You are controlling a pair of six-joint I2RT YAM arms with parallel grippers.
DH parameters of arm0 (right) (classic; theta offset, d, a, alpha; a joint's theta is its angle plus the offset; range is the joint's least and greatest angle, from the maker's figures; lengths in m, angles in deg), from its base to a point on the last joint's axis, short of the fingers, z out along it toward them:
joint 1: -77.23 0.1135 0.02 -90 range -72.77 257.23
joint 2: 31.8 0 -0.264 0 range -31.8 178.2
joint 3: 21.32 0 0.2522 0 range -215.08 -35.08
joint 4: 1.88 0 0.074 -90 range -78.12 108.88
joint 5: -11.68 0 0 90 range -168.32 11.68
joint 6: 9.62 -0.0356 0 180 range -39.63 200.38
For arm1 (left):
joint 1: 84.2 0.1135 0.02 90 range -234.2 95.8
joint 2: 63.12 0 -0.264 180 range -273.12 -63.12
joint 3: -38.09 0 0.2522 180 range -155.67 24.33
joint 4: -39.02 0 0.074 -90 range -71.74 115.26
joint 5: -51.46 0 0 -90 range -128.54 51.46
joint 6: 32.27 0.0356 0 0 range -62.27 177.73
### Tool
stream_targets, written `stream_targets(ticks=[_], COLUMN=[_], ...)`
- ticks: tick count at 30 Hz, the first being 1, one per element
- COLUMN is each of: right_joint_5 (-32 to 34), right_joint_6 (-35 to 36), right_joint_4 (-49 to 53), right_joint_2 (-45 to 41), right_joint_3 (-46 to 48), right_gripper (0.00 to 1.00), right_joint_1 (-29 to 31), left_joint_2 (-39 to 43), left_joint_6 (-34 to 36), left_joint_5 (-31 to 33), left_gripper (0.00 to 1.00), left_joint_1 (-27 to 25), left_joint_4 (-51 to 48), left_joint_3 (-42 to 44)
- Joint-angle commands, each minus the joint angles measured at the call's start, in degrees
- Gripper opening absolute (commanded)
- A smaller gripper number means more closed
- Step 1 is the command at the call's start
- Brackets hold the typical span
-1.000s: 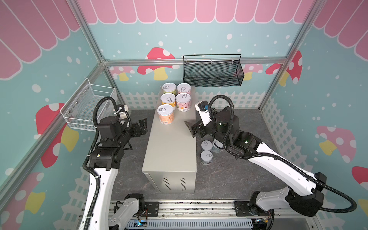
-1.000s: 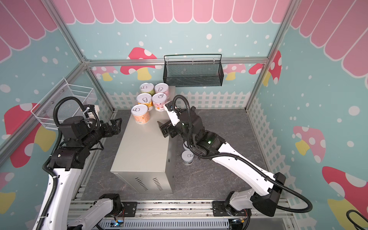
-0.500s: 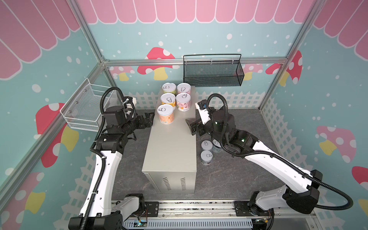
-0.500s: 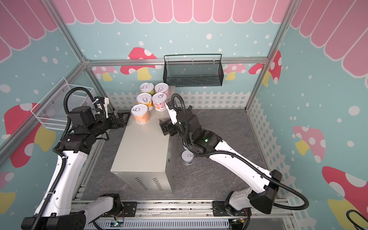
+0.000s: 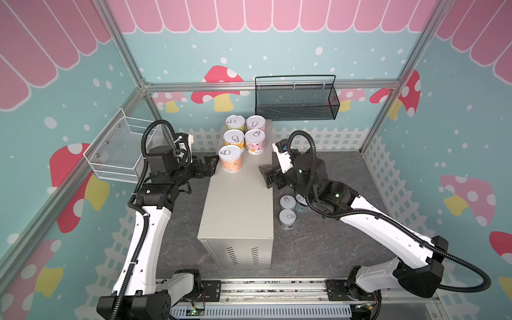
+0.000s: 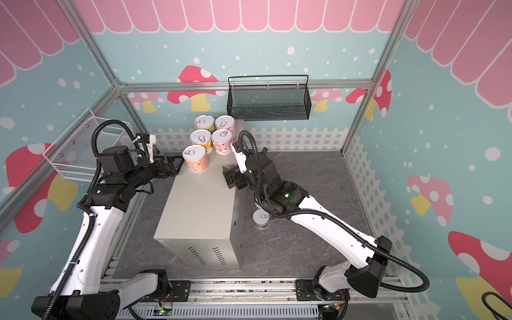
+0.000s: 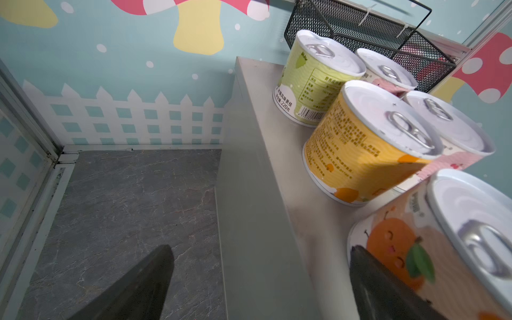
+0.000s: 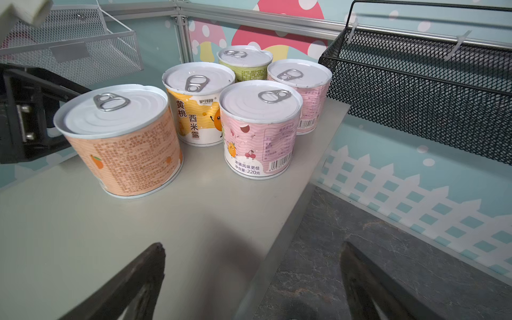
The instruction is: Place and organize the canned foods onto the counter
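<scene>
Five of eight short round pastel-label cans with silver pull-tab lids [image 5: 255,138] stand at the 12 o'clock end of the long beige-grey metal counter [image 5: 238,210]; three more cans [image 5: 287,202] sit on the dark floor [image 5: 332,249] at its 3 o'clock. Your left claw [image 5: 211,165] just swung in to 9 o'clock of the orange-label can [image 5: 230,159], jaws wide, holding nothing, likely a tidying nudge. Right claw [image 5: 264,176] barely moved: wide, empty, at the counter's 2 o'clock edge.

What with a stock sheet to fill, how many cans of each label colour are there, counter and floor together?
Short round green-labelled can: 1
Short round pink-labelled cans: 2
Short round yellow-labelled can: 1
Short round orange-labelled can: 1
Short round light-blue-labelled cans: 3
Total: 8
</scene>
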Motion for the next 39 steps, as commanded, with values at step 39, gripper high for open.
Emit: stream_targets(ticks=[39], right_joint_5=[-0.24], right_joint_6=[-0.47], right_joint_4=[-1.98], right_joint_2=[-3.04], right_joint_3=[3.05], right_gripper=[0.99], right_joint_1=[-0.27], left_joint_2=[-1.59], left_joint_6=[0.44], left_joint_5=[-2.76], left_gripper=[0.99], left_joint_1=[-1.61], left_joint_4=[-0.13], left_joint_3=[0.79])
